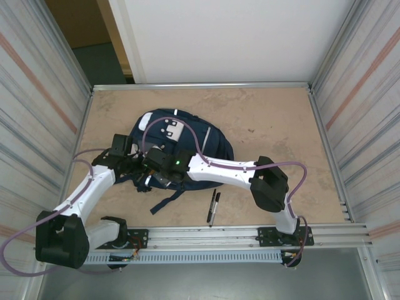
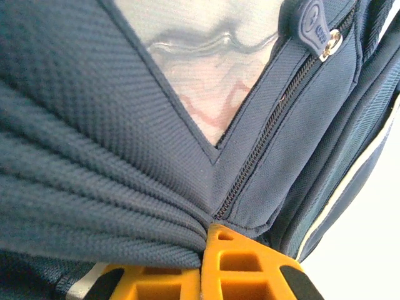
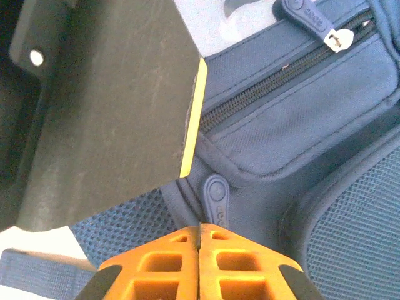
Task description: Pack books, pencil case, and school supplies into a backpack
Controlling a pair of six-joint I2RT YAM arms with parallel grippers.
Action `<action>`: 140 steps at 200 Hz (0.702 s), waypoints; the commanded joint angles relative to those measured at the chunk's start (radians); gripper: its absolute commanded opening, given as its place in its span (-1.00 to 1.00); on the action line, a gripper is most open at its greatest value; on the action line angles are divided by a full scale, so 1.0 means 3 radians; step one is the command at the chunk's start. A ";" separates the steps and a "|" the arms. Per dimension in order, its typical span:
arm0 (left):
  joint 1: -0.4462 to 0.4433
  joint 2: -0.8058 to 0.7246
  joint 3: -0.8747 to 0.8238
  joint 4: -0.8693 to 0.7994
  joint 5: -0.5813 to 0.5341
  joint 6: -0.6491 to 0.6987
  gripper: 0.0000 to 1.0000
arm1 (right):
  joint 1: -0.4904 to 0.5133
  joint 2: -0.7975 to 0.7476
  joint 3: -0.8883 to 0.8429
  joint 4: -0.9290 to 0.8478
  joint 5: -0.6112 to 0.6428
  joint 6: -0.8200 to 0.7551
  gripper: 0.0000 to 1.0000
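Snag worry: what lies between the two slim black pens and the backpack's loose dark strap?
Top view: only bare tan tabletop lies between the slim black pens and the loose dark strap.

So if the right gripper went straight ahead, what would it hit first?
The blue zipper tab on the backpack: it sits right at the right gripper's closed fingertips, just beyond them. Behind it lies the bag's fabric.

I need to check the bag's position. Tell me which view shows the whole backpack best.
Top external: the backpack shows nearly whole, lying on the table. The left wrist view gives close-up fabric and a zipper; the right wrist view, a pocket zipper and pull tab.
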 commanded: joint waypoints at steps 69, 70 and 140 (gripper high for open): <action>-0.0013 0.0010 0.0091 0.0026 0.0450 0.0137 -1.00 | -0.0472 -0.0245 -0.0179 0.0227 -0.1310 0.0882 0.01; -0.0013 0.0012 0.0090 0.0026 0.0450 0.0137 -1.00 | -0.0484 -0.0243 -0.0179 0.0235 -0.1338 0.0891 0.01; -0.0013 0.0121 0.0119 0.0058 0.0664 0.0310 -1.00 | -0.0721 0.0106 0.0025 0.0179 -0.2057 0.0811 -0.07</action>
